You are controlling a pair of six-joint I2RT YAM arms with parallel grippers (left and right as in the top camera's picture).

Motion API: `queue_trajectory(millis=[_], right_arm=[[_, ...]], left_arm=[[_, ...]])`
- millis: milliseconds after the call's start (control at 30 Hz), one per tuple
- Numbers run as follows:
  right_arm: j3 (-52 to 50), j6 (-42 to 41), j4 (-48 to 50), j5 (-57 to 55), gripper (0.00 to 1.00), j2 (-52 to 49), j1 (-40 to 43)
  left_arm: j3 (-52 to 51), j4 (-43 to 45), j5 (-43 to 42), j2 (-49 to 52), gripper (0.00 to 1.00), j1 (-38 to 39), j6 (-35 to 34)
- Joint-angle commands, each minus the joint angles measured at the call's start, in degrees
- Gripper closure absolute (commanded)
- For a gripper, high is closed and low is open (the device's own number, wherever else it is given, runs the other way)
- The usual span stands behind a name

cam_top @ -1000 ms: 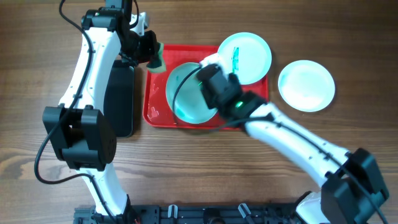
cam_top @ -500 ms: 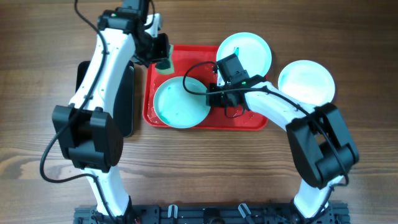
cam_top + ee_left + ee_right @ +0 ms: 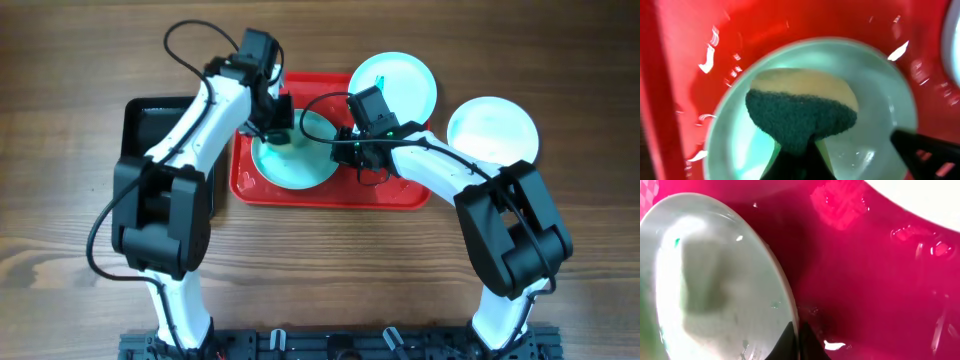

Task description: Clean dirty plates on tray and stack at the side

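Red plastic fills both of your wrist views: the large flat red rectangular tray [image 3: 330, 196] sits at the middle of the wooden desk [image 3: 80, 60], and your left arm reaches over its left half, your right arm over its right half. There a round shallow pale aqua plate [image 3: 300, 165] lies inside the tray's raised rim. Your left tool [image 3: 797, 150] is clenched on a sponge [image 3: 800, 117] with a dark green scouring face and a yellow foam back. The sponge rests on the plate's inner surface, at the upper left part as the overhead view shows it. Your right tool [image 3: 796, 337] is clenched too, its dark fingertips together right at the plate's right rim. From these views you cannot tell whether the rim is pinched between them or only touched. A second round pale plate [image 3: 395, 85] overhangs the tray's far right corner, partly on the tray and partly past its rim. A third round pale plate [image 3: 492, 135] lies on the desk near the tray's right side, apart from it. Just left of the red tray a narrower black tray [image 3: 150, 125] lies on the desk, partly under your left arm.
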State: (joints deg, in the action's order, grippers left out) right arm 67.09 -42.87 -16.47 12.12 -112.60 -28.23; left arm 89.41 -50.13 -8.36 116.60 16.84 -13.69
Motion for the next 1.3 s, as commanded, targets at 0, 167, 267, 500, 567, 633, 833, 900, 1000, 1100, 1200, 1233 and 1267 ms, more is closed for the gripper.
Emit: queue_trajectory(millis=[0, 167, 267, 500, 567, 633, 833, 900, 1000, 1100, 1200, 1233, 1267], right_arm=[[0.02, -1.05, 0.42, -1.01, 0.96, -0.46, -0.04], [0.02, -1.05, 0.61, -1.01, 0.96, -0.46, -0.20], [0.02, -1.03, 0.57, -1.01, 0.96, -0.46, -0.31], [0.02, -0.74, 0.94, -1.09, 0.96, -0.46, -1.36], [0.02, -0.76, 1.07, -1.29, 0.96, -0.46, -1.51], [0.02, -0.76, 1.05, -1.27, 0.96, -0.46, -1.51], [0.02, -0.63, 1.03, -1.27, 0.96, -0.46, -1.55], [0.02, -0.61, 1.03, -1.25, 0.96, -0.46, -1.55], [0.02, -0.59, 1.03, -1.25, 0.96, -0.46, -1.55], [0.02, -0.59, 0.98, -1.25, 0.96, -0.46, -1.55], [0.02, -0.61, 0.81, -1.20, 0.96, -0.46, -1.55], [0.02, -0.59, 0.76, -1.18, 0.96, -0.46, -1.55], [0.02, -0.59, 0.74, -1.11, 0.96, -0.46, -1.55]], left_arm=[[-3.98, 3.98, 0.50, 0.81, 0.96, 2.34, -1.40], [-4.68, 7.82, 0.50, 3.54, 0.96, 4.28, -1.44], [-4.68, 10.73, 0.52, 6.43, 0.96, 4.70, -3.76], [-4.66, 12.52, 1.03, 8.46, 0.96, 1.92, -12.55], [-4.66, 12.63, 0.98, 8.46, 0.96, 0.46, -15.91], [-4.66, 12.74, 0.96, 8.46, 0.96, -1.01, -19.78], [-4.66, 12.68, 0.94, 8.46, 0.96, -3.52, -28.48], [-4.66, 12.63, 0.46, 8.46, 0.96, -3.50, -29.77], [-4.66, 13.11, -1.36, 8.46, 0.96, -3.08, -27.65], [-4.66, 14.88, -8.07, 8.46, 0.96, -2.21, -16.15], [-4.66, 14.34, -10.32, 8.46, 0.96, -0.87, -6.54], [-4.66, 13.84, -10.27, 8.46, 0.96, -0.44, -4.22], [-4.66, 13.11, -10.29, 8.46, 0.96, 0.07, -1.20]])
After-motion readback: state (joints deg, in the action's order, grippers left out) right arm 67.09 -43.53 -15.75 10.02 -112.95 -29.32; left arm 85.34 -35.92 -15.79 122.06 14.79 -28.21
